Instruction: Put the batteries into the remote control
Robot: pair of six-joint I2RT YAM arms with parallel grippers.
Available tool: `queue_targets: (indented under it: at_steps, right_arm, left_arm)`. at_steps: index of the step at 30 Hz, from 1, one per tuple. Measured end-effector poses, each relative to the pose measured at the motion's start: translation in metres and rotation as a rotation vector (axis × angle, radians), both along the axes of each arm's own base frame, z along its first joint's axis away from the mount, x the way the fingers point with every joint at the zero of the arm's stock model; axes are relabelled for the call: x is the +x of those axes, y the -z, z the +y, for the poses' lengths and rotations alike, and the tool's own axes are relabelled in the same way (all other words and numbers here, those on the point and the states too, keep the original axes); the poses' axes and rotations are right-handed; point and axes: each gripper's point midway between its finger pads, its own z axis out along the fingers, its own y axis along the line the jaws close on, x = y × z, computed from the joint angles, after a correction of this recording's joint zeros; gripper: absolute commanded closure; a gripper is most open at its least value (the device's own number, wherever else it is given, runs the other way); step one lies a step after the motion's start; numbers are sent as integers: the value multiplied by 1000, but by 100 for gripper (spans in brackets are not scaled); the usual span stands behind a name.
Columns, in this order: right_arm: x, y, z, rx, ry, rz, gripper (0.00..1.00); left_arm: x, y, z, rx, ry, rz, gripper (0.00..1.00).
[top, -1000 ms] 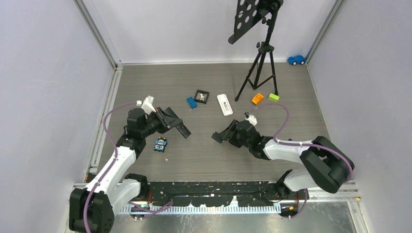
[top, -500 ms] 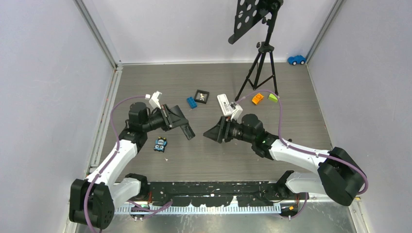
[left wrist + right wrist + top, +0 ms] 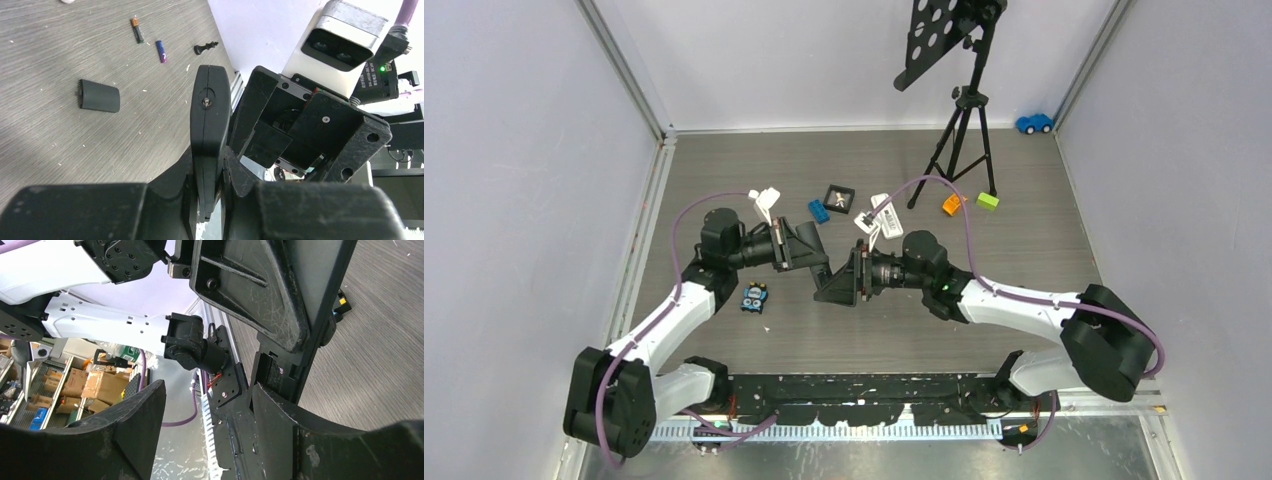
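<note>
1. Left gripper (image 3: 210, 172): the jaws are pressed together on the remote control (image 3: 209, 115). The grip is on the lower end of the slim black body. The body stands on edge between the fingers and is raised above the table (image 3: 50, 125).

2. Right gripper (image 3: 207, 395): the jaws are spread wide. It faces the left gripper at close range over the middle of the table. In the right wrist view one finger (image 3: 277, 425) stands just beside a black body. Whether they touch cannot be determined.

3. Batteries (image 3: 161, 51): two are visible in the left wrist view, lying on the table well apart from both grippers. One is purple-blue. The other (image 3: 137, 30) is dark with an orange tip. In the top view they are too small to pick out.

4. Other items on the table:
- a dark grey cover piece (image 3: 99, 96), lying flat, nearer the left gripper than the batteries;
- a black pawn-shaped piece (image 3: 205, 47), lying near the purple-blue battery;
- a black tripod (image 3: 959, 140) at the far side;
- a blue toy car (image 3: 1034, 123) in the far right corner.
</note>
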Motion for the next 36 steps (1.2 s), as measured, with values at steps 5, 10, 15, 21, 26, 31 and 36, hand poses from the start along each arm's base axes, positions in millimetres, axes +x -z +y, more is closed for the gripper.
queue_targets:
  at_steps: [5, 10, 15, 21, 26, 31, 36]
  right_arm:
    - [1, -4, 0, 13, 0, -9, 33]
    - [0, -10, -8, 46, 34, -38, 32]
    - [7, -14, -29, 80, 173, -88, 26]
    - [22, -14, -38, 74, 281, -107, 25]
    - [17, -3, -24, 47, 198, -74, 28]
    - [7, -4, -6, 86, 84, -27, 63]
    - [2, -13, 0, 138, 42, 14, 90]
  left_arm:
    - [1, -5, -1, -13, 6, -31, 100]
    - [-2, -9, -2, -17, 11, -42, 100]
    - [-1, -12, 0, -1, -24, -73, 100]
    - [-2, -14, -1, -7, -18, -78, 100]
    - [-12, -30, -9, -60, 44, -114, 100]
    - [-23, -36, -15, -81, 100, -134, 100]
    - [-29, -48, -17, -119, 133, -152, 75]
